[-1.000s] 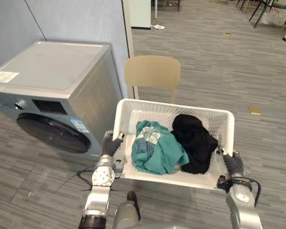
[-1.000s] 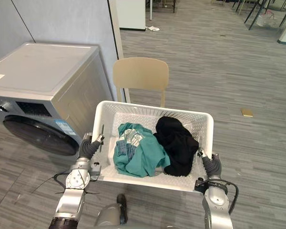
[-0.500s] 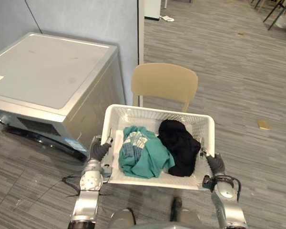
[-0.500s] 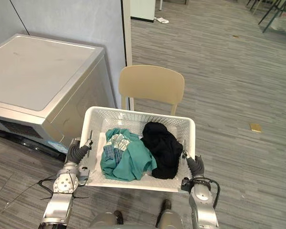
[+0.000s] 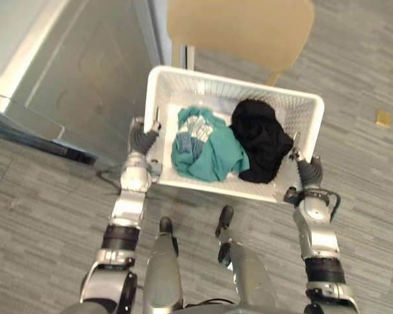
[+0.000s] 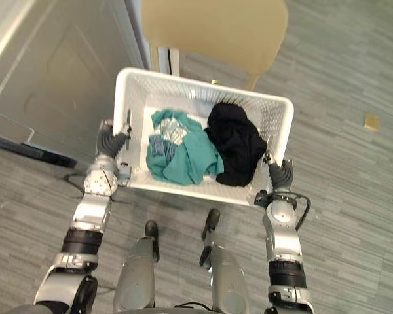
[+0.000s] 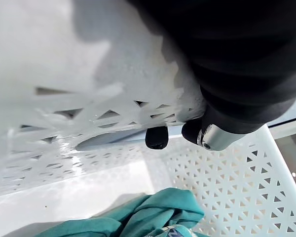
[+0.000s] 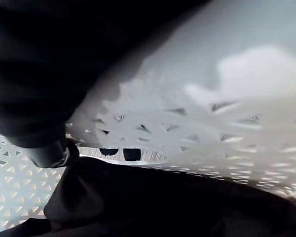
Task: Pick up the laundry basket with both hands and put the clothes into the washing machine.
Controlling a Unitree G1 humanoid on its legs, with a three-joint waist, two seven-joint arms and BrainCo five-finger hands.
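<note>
White plastic mesh, the laundry basket point(image 5: 236, 91) hangs between our two hands above the grey plank floor point(image 5: 46, 216). Its long axis runs left to right, with the right end a little nearer and the open top facing up. Our left hand point(image 5: 143, 140) is curled on the left-end handle, dark fingertips point(image 7: 157, 137) hooked through the slot. Our right hand point(image 5: 308, 171) is hooked likewise at the right end. Inside, a teal garment point(image 5: 206, 150) lies left, touching a black garment point(image 5: 262, 137). The washing machine point(image 5: 65, 65) stands far left, with a tan chair point(image 5: 242, 26) just beyond the basket.
</note>
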